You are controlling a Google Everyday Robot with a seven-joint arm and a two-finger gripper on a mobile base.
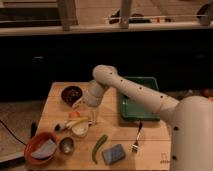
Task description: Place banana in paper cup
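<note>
The pale-yellow banana [78,121] lies across the top of the white paper cup [80,130] at the left middle of the wooden table. My gripper [92,116] hangs from the white arm just to the right of the cup and the banana, well above the table. The banana's right end reaches toward the gripper; I cannot tell whether they touch.
A small orange item [74,114] sits just behind the cup. A metal cup [66,145] and an orange bowl [40,148] stand at the front left. A green pod [98,147], blue sponge [114,153] and fork [136,140] lie in front. A dark bowl [72,93] and green tray [141,97] are behind.
</note>
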